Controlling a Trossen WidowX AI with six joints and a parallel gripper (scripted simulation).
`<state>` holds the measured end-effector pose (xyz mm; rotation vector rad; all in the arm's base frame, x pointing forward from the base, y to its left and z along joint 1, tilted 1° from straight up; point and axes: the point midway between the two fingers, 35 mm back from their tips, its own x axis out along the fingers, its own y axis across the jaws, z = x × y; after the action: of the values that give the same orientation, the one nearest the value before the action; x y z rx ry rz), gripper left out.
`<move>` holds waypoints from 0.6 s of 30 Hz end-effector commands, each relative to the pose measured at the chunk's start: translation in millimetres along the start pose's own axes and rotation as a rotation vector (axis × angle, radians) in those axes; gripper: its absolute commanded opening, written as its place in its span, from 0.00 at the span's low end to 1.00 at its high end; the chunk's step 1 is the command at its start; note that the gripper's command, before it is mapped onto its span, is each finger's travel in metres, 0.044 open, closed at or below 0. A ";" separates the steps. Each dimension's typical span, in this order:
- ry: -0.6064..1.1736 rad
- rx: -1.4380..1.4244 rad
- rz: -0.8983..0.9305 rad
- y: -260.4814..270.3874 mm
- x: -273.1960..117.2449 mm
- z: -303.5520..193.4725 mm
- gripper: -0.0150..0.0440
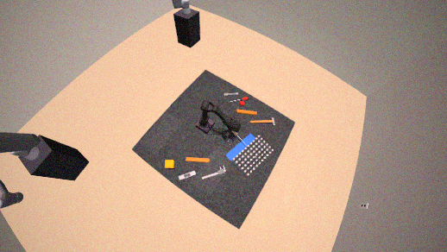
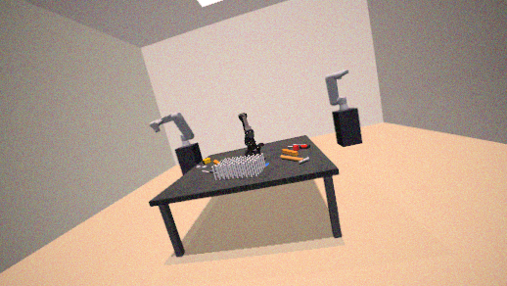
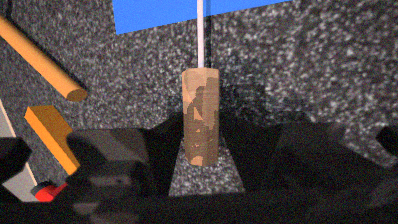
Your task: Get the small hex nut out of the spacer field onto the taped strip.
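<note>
Brown and faceted, clamped in a black gripper (image 1: 231, 134) (image 3: 201, 116) at lower centre of the wrist view: one handle (image 3: 201, 112), with one straight pale rod (image 1: 241, 139) (image 3: 200, 35) reaching over the blue taped strip (image 1: 235, 152) (image 3: 150, 12). Hard to tell whether past its far edge. Beyond, right of centre from above, many upright metal spacers (image 1: 253, 155) (image 2: 239, 167) in close rows, too fine to count, with narrow gaps. Too small or hidden to make out: the nut, location unclear. Farther out, one hammer (image 1: 261, 122) (image 2: 292, 158) at upper right, two orange bars (image 1: 247, 112) (image 1: 198, 160), one yellow block (image 1: 169, 164) (image 2: 207, 161) lower left. Small gap between strip and hammer.
</note>
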<state>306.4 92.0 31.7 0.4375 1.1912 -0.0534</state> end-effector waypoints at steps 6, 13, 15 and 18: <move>-0.008 -0.005 0.008 2.7 0.1 10.2 0.25; -0.009 -0.006 0.008 2.7 1.3 15.0 0.25; -0.009 -0.006 0.008 2.8 1.6 16.4 0.25; -0.009 -0.006 0.008 2.8 2.1 18.5 0.25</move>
<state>318.8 88.3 32.7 0.4374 1.1900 -0.0536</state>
